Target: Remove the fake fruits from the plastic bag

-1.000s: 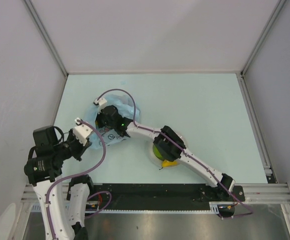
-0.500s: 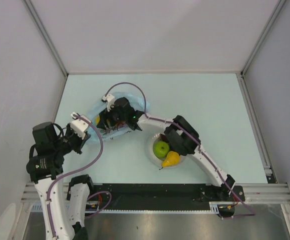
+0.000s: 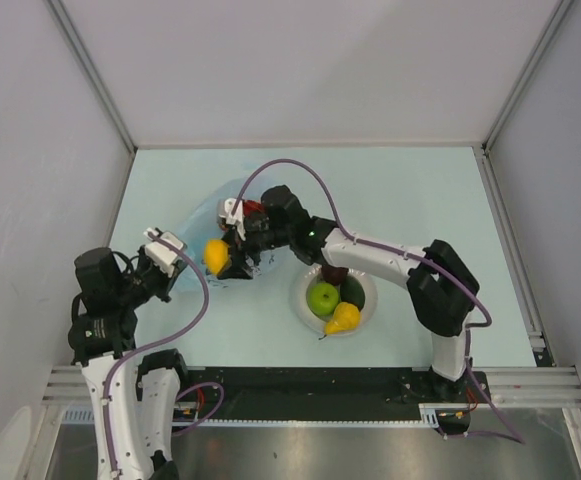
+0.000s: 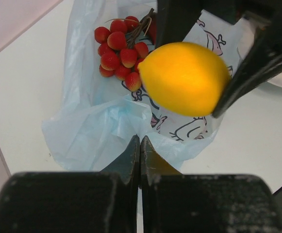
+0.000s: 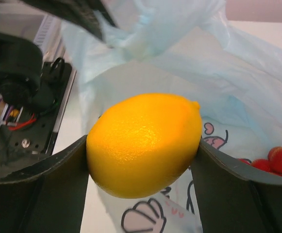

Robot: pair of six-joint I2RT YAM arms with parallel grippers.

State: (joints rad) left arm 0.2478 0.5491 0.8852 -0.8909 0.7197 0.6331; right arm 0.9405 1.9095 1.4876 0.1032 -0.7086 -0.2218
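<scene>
The light-blue plastic bag (image 3: 202, 212) lies left of centre. My left gripper (image 3: 175, 264) is shut, pinching the bag's near edge (image 4: 140, 141). My right gripper (image 3: 220, 258) is shut on the yellow lemon (image 3: 215, 255) and holds it over the bag's mouth. The lemon (image 5: 143, 143) fills the gap between the right fingers and also shows in the left wrist view (image 4: 184, 77). A bunch of red grapes (image 4: 121, 51) lies in the bag (image 4: 92, 136), and also shows in the right wrist view (image 5: 276, 162).
A round white plate (image 3: 302, 305) right of the bag holds a green apple (image 3: 322, 297), a yellow fruit (image 3: 342, 318), a dark green avocado (image 3: 355, 293) and a dark maroon fruit (image 3: 335, 273). The right forearm crosses just above the plate. Walls enclose the table.
My right gripper has come out of the bag with the lemon in it. Its elbow has swung right, uncovering the plate. My left gripper has kept its pinch on the bag.
</scene>
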